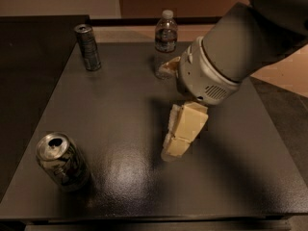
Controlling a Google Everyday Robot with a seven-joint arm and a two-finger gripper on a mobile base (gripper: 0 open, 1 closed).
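My gripper (pixel 179 137) hangs over the middle of the dark table (pixel 120 100), slightly right of centre. Its cream fingers (pixel 188 124) point down and to the left, spread wide with nothing between them, so it is open and empty. The big grey arm (pixel 240 42) comes in from the upper right. Nearest to it is a clear water bottle (pixel 165 41), standing upright just behind the wrist at the table's far edge. A tall dark can (pixel 88 47) stands at the back left. An opened silver can (pixel 61 160) stands at the front left.
The table's front edge (pixel 144 216) runs along the bottom of the view. A dark surface (pixel 29 57) lies to the left of the table. Light flooring (pixel 284 71) shows beyond the right edge, behind the arm.
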